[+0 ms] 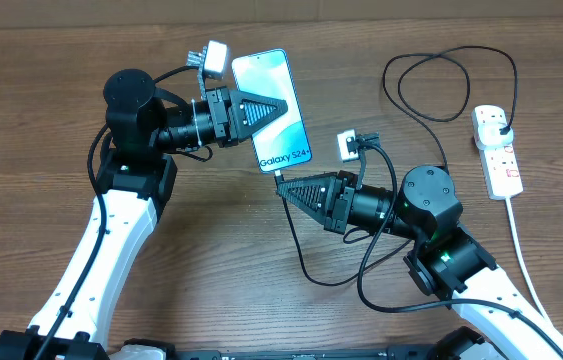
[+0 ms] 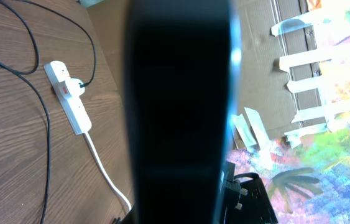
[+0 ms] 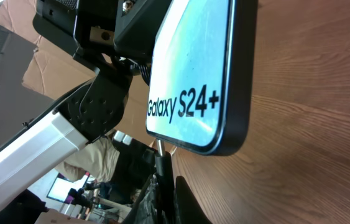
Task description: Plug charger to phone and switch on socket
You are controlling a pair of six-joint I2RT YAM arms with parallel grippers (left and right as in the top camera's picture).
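Phone [image 1: 261,70]: clamped in left gripper [image 1: 283,104], screen up.
Charger [image 3: 160,149]: tip pinched by right gripper [image 1: 283,186], meeting phone's bottom edge.

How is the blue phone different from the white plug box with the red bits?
The phone has a bright blue screen with writing on it; the power strip is white with red marks. The phone is gripped by the left claw; the power strip lies flat on the table with no claw touching it. Both are long rectangles with rounded corners.
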